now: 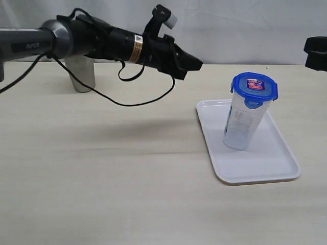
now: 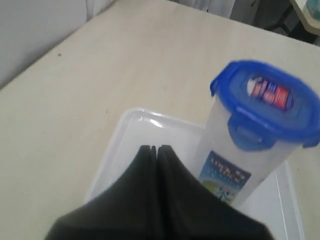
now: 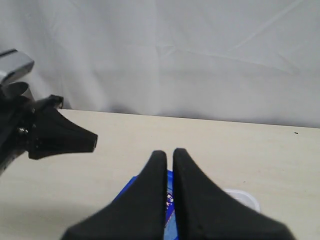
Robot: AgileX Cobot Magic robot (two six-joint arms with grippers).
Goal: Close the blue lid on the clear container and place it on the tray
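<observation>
Saw left gripper [image 1: 196, 64] pinched fully together, empty, raised off the table [image 1: 102, 178]. Found clear container [image 1: 239, 127] upright on tray [image 1: 265, 171], blue lid [image 1: 254, 87] on top, ahead of and below those tips. Noted right gripper [image 3: 169, 152] closed too, empty, lid beneath.

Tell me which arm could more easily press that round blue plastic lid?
Probably the left: its shut fingers hang near the blue lid atop the tall clear plastic container, while the right arm sits at the scene's edge.

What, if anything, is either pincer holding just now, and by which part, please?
Nothing is held. Both the left pincer and the right pincer are shut and empty; the clear container stands untouched on the tray, blue lid on.
</observation>
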